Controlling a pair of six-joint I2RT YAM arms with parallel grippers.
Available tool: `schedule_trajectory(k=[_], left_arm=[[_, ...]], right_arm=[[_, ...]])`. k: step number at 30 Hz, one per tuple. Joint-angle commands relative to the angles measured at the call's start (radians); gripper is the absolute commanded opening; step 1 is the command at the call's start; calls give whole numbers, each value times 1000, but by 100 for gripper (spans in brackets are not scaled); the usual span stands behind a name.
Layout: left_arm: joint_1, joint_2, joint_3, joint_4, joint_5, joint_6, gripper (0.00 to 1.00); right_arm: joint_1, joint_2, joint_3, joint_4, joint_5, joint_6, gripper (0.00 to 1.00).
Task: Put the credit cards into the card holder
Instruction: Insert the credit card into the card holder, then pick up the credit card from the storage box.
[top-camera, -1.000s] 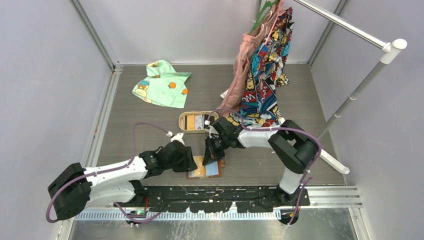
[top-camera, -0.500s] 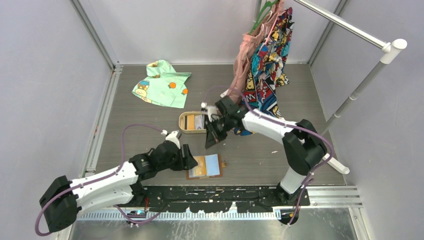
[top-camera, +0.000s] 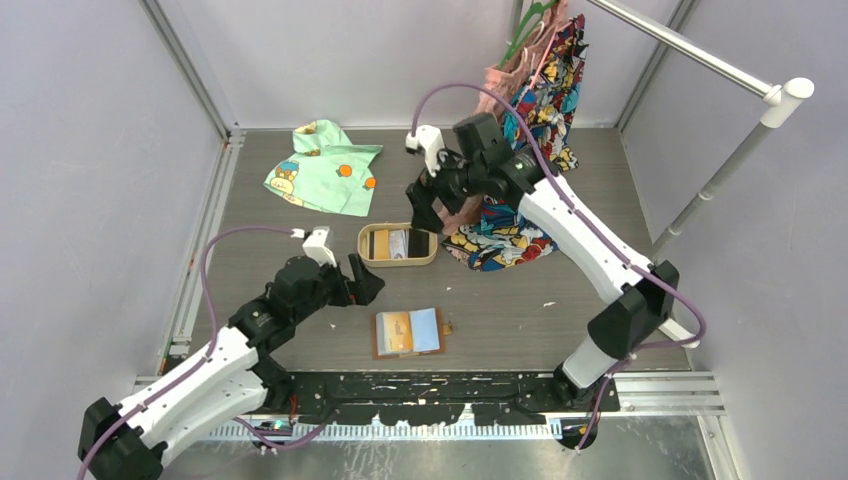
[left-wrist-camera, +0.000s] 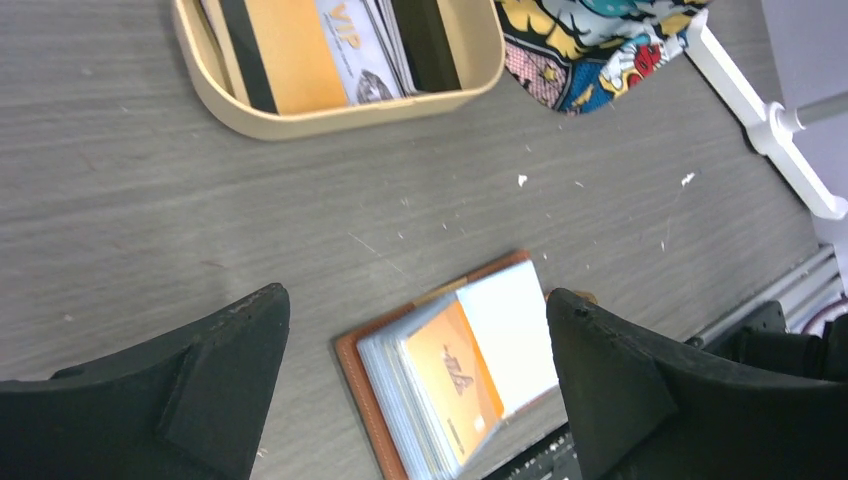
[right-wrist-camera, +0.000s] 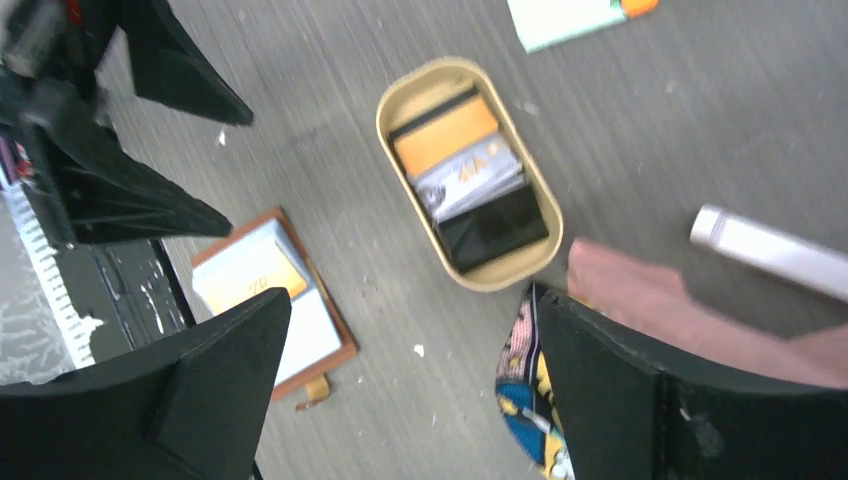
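A grey wood-grain table is seen from above, and a tan oval tray near its middle serves as the landmark. A white clothes rail is set far to the right of the tray. Comic-print and pink clothes are hung from it and reach down to the table just right of the tray. A green child's shirt is laid beyond the tray, to its left.

The right gripper is held above the tray's far right end. Its jaws are spread wide and nothing is gripped. The left gripper is held low, near the tray's near left side. Its jaws are also spread wide and nothing is gripped.

An orange card, a grey card and a black card are stacked inside the tray.

The brown card holder is laid open on the table on the near side of the tray, apart from it. An orange card and a pale blue card are seen lying side by side in it.
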Motion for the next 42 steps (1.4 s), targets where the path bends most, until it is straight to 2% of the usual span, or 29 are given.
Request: schedule_trajectory(k=[1,3,5,11,18,26,34,39,42], left_arm=[[78,29,53,83,53,88,100],[128,56,48,106,104,86,100],[182,84,41,143,164,63,99],[326,194,29,282,289,-21,86],[398,373,51,388,353,-67,67],[404,498,114,345,280,-23,56],[404,611,172,335,269,9,51],[405,689,209,342,278,14,46],[403,723,226,343,293,14,43]], right_arm=[[3,141,211,-113,-140,24,99],[8,166,190,-53,-185,104,98],[8,161,112,109,-175,206,97],[11,294,72,300,-167,548,69],[23,482,139,325,-106,689,46],[51,604,205,292,3,736,45],[59,667,237,260,64,735,45],[58,690,238,260,59,743,45],[58,703,227,292,1,779,44]])
